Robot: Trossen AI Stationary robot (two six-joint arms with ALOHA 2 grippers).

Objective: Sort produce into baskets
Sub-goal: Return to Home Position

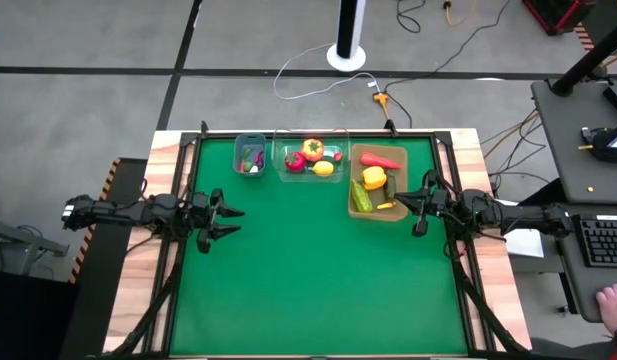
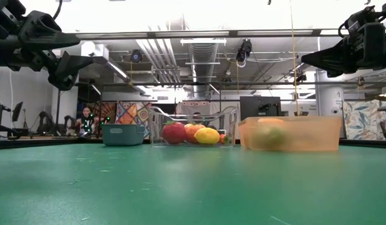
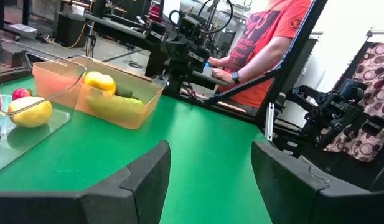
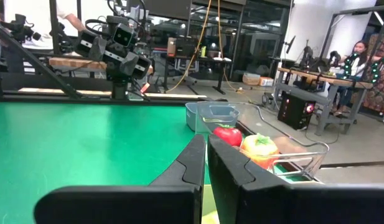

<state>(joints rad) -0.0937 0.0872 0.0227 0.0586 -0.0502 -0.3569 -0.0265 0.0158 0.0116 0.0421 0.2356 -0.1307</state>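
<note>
Beside the right gripper (image 1: 419,204), produce (image 1: 373,180) fills the tan tray (image 1: 354,208).

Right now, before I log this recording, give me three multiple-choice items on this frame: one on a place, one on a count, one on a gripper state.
1. Where does the red chilli lie?
A. in the tan tray
B. in the blue-grey bin
C. on the bare green mat

2. How many containers stand along the far edge of the mat?
A. two
B. three
C. five

3. How do the right gripper's fingers stand?
A. wide apart
B. shut on a lemon
C. shut, holding nothing

Answers:
1. A, the high view shows the chilli at the tray's far end.
2. B, the bin, the clear tub and the tray sit side by side.
3. C, the right wrist view shows its fingers pressed together with nothing between; the left gripper waits open at the mat's left edge.
</note>
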